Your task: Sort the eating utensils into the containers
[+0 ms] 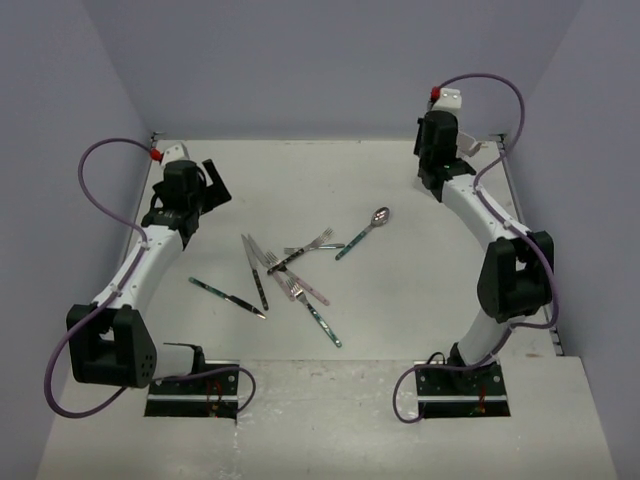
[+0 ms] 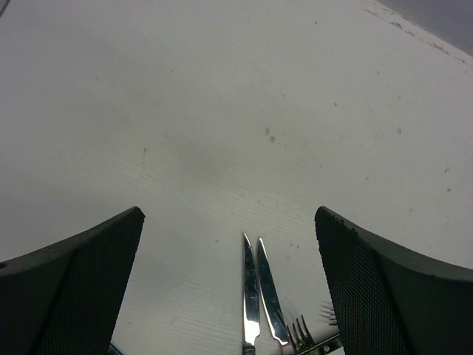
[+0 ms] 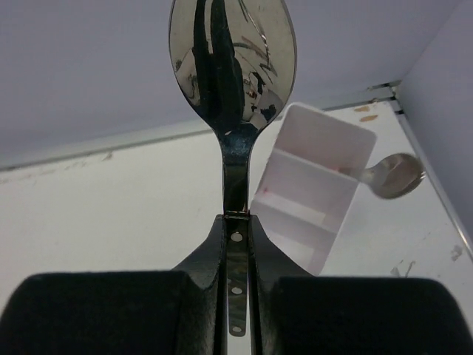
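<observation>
Now | right fingers (image 3: 203,259) clamped on the handle of a spoon (image 3: 231,59), in the air short of the bin (image 3: 310,192) | long axis straight out from the grip, bowl leading, aimed just left of the bin | risk: thin handle pivots, bowl clips the bin's rim or misses its compartment | left fingers (image 2: 81,281) wide apart over two knives (image 2: 255,296).

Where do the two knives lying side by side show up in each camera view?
Top external: the two knives lie left of centre, at the pile's left side.
Left wrist: knives at the bottom edge, between the open left gripper and its fingers.
Right wrist: not in it.
Shared landmark: fork tines just right of the blades.
</observation>
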`<state>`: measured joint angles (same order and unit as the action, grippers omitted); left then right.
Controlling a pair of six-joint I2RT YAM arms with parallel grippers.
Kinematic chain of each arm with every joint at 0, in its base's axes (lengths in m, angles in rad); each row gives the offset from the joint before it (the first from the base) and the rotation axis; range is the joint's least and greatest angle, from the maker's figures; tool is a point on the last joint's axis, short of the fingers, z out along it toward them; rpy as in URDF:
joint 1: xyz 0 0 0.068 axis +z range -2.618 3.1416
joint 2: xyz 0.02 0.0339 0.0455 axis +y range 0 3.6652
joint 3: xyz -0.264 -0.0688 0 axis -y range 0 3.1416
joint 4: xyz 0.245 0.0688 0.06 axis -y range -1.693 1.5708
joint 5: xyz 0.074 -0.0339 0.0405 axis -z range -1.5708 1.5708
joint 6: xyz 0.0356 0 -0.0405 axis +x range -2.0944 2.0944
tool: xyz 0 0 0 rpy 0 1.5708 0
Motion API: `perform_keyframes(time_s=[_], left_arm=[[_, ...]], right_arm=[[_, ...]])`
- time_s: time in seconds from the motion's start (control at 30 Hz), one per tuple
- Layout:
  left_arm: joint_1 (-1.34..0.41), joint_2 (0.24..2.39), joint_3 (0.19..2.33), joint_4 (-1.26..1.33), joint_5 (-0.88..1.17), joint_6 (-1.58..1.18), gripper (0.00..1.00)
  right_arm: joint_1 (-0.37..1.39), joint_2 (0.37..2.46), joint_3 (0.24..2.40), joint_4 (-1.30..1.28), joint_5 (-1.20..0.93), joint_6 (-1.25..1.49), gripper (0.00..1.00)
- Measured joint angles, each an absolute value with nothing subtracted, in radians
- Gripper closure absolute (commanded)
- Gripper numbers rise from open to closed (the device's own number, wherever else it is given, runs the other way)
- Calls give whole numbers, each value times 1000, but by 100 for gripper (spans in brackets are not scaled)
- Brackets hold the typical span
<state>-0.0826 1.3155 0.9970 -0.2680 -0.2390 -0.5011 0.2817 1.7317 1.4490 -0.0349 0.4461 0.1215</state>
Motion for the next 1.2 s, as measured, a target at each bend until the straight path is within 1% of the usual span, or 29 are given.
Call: perform_keyframes(time_s=[0.1,0.17,0.43,0.57,0.73,1.0,1.2], left_arm=[[-83,1324,1012,-265,-239,-494,0],[-83,1329,1022,-260,-239,-487,0],[-83,1381,1072,-253,-239,-476,0],[-83,1399,1082,-256,-239,-473,0],[-83,1409,1098,-257,-241,-467,0],[-83,1411,1105,-257,-244,-460,0],[-83,1420,1108,-257,-243,-460,0]], right_arm=[[175,1776,1449,115,428,119,100],[138,1826,1497,186,426,118,100],[102,2048,1752,349,453,78,98],[91,2135,1821,384,469,57,98],[63,2181,1825,388,487,60,98],[-2,2181,1745,400,487,106,97],[-1,2181,1742,405,481,106,96]])
